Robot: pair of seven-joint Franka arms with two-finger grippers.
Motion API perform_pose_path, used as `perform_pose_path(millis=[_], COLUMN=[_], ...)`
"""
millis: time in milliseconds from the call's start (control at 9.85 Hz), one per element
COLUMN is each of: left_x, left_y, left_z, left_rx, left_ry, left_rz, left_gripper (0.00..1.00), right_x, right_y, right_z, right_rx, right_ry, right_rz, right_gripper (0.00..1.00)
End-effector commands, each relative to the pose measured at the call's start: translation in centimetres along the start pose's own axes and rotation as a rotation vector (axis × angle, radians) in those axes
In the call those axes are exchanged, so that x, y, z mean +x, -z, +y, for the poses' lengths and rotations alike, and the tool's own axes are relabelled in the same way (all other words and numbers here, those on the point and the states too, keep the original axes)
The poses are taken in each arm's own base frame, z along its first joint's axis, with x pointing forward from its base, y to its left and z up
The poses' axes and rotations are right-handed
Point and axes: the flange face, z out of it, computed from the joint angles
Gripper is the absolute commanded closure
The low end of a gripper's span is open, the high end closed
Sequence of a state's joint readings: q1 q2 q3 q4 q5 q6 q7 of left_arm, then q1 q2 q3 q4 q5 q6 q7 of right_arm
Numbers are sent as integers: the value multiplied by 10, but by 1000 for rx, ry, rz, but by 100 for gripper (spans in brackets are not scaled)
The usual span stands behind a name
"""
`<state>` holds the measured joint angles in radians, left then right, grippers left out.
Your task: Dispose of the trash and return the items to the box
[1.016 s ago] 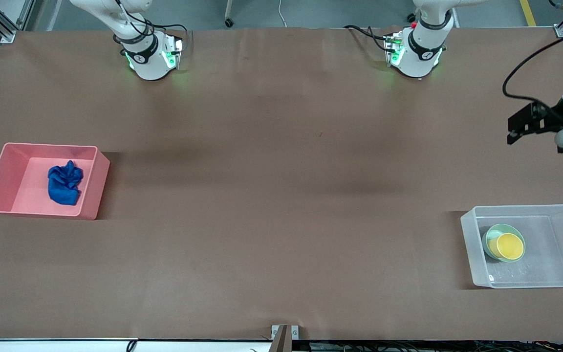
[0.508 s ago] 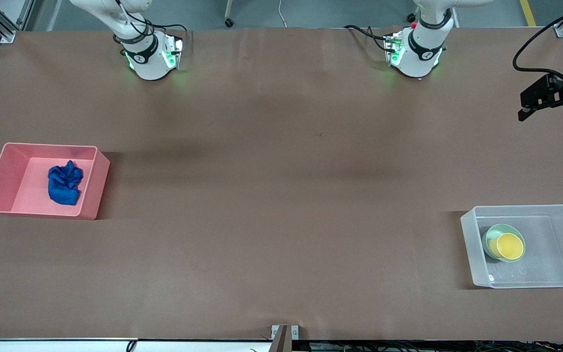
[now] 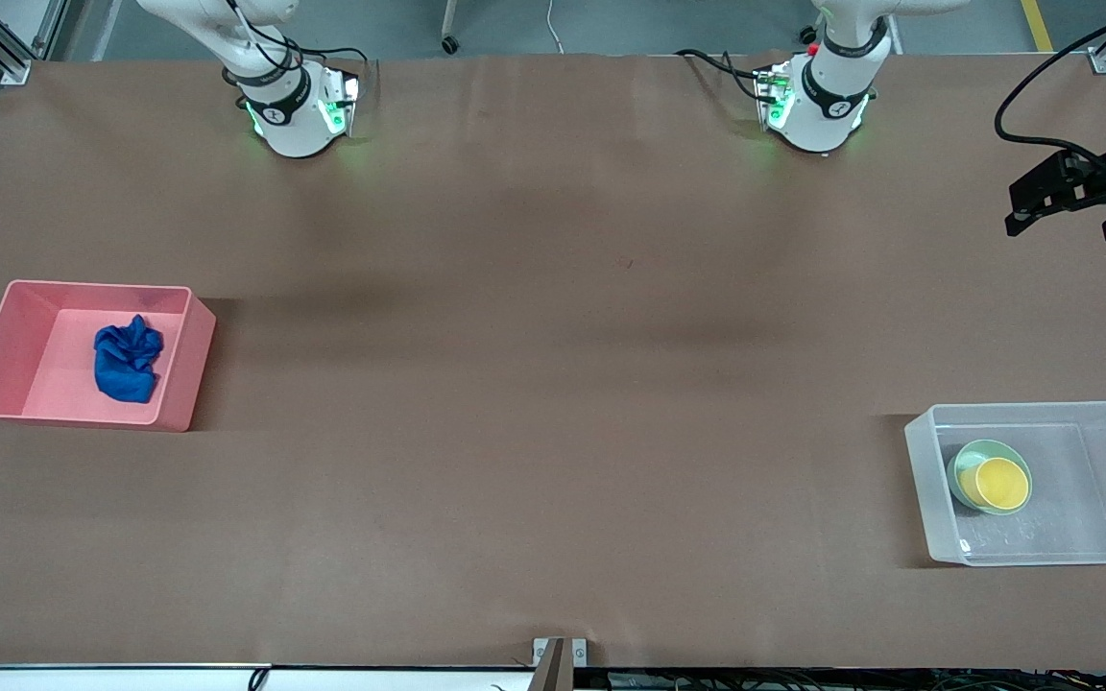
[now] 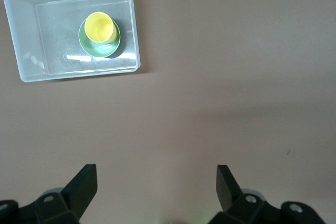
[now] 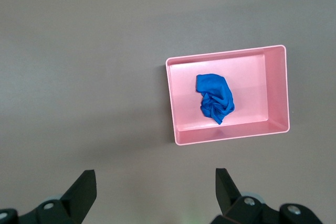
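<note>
- Left tool (image 4: 156, 182) hangs high over bare worktop (image 3: 553, 403) at the left arm's end, fingers spread wide, nothing between them; in the front view it shows at the frame's 3 o'clock edge (image 3: 1057, 192).
- Right tool (image 5: 155, 182) is also up over bare worktop, fingers wide apart and empty; in the front view only a dark bit shows at the 9 o'clock edge, can't say which part of the arm that is.
- Trash (image 3: 127, 360), a crumpled blue lump, lies inside the pink tub (image 3: 183, 369) at the right arm's end, roughly central on its floor, toward the 3 o'clock side in the front view; also seen from the right wrist (image 5: 215, 98) in the tub (image 5: 176, 103).
- Items: yellow cup (image 3: 1000, 483) sits nested in the mint-green bowl (image 3: 958, 465), both inside the clear box (image 3: 923, 480) at the left arm's end, close to the wall at the box's 9 o'clock in the front view. Left wrist view shows the same: cup (image 4: 98, 26) in bowl (image 4: 100, 48) in box (image 4: 16, 35).
- Step in hand, my read: sorting looks finished, with trash binned and both items boxed; both arms look parked clear of the containers.
- Next move, my read: nothing left to grasp; at most go to rest, keeping clear of both containers.
- Writing: no brand, label text or lettering readable anywhere; any label on the box isn't discernible.
</note>
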<state>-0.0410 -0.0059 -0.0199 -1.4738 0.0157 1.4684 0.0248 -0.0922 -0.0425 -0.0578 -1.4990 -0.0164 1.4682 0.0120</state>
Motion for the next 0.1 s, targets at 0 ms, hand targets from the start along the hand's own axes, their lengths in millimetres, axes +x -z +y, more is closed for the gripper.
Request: perform_pose_path(millis=[0], left_x=[-8], left_y=[-16], left_z=[0], left_rx=[-11], left_ry=[15], left_rz=[-37], left_gripper=[0], right_x=[-3], right_y=[3], right_z=[-1], right_rx=[13], right_ry=[-16], right_rz=[-3], right_gripper=[0])
